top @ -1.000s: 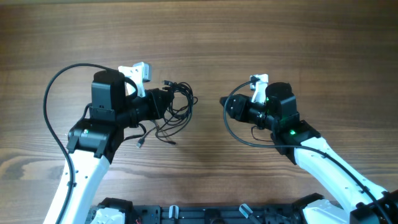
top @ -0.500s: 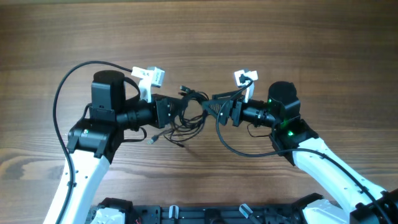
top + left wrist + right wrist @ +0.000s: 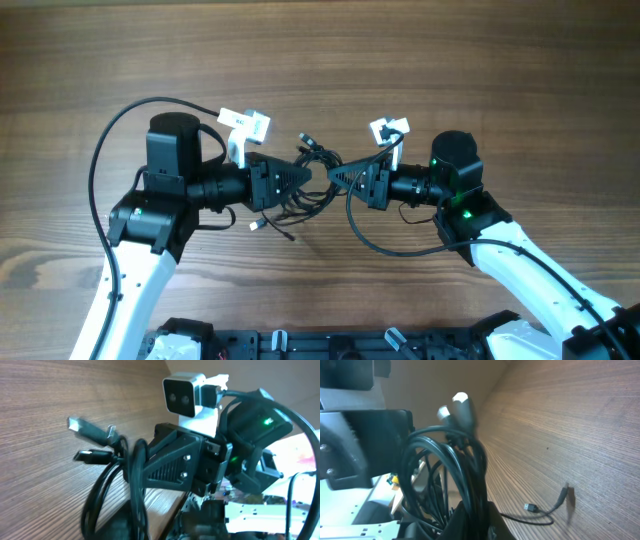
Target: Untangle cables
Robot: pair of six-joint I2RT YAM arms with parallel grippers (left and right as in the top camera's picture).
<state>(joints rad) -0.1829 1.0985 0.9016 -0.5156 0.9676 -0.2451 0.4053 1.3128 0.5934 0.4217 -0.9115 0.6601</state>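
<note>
Overhead: the cables (image 3: 312,172) are knotted between the two arms, mid-worktop (image 3: 320,60). The right end effector (image 3: 338,178) is clamped on a strand; the left end effector (image 3: 298,180) is at the knot, grip unclear. Left wrist cam: plugs poke out upper left; best, I'd say, to draw the arms apart slowly w/ one loop isolated. Right wrist cam: loops bunched; no brand or text legible.

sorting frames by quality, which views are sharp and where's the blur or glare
Overhead: sharp and evenly lit, cables clear against the table, only soft shadows. Left wrist: the cables nearest the lens are blurred, and the lower right background is washed out. Right wrist: the close cables are dark and soft, while the wood grain and a loose plug further off look fairly sharp.
</note>
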